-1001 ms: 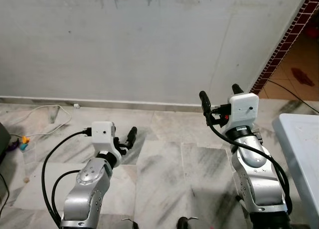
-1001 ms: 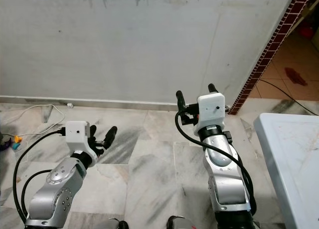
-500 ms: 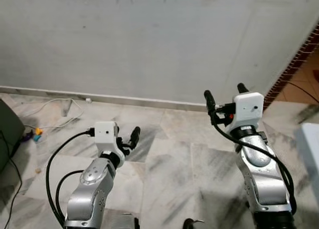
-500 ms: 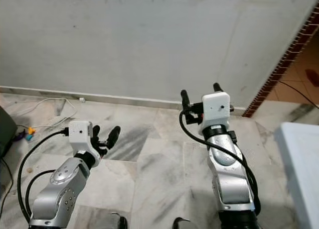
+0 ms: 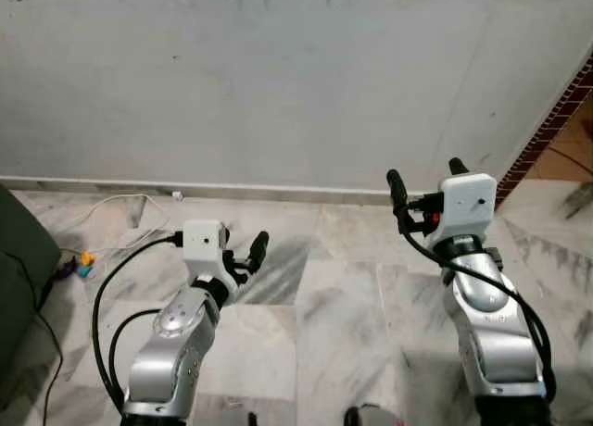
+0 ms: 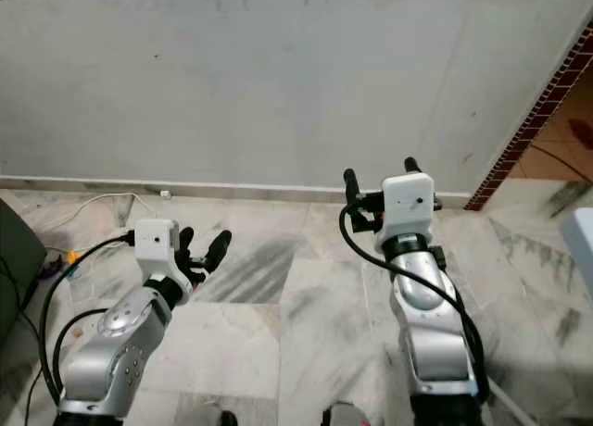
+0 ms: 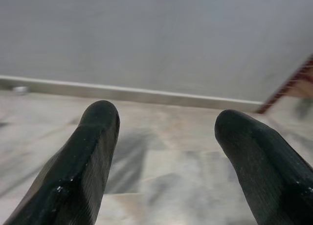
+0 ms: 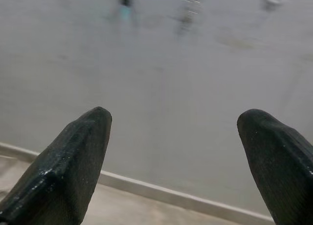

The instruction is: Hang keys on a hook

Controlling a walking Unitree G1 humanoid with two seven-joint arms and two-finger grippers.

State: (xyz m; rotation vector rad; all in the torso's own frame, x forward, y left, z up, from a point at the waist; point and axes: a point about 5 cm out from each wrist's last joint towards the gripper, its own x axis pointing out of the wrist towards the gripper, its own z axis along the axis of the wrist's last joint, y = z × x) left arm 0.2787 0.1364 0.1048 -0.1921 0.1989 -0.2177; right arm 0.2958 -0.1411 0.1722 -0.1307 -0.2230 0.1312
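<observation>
Both tools face the plain grey plaster wall (image 5: 278,83). Left tool (image 6: 202,247), black fingers spread, empty, well above marble floor (image 5: 334,287). Right tool (image 5: 428,178), spread, empty, raised nearer small blurred hanging objects (image 8: 188,10) high on wall, possibly hooks or keys.

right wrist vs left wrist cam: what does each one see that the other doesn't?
Right wrist: past the open right gripper, three small blurred things high on the wall, too blurred to identify.
Left wrist: past the open left gripper, the marble floor, a red brick edging at the wall's end, and a small white object by the wall's foot.
Both: the grey wall, its pale skirting strip, and two black fingers spread apart with nothing held.
</observation>
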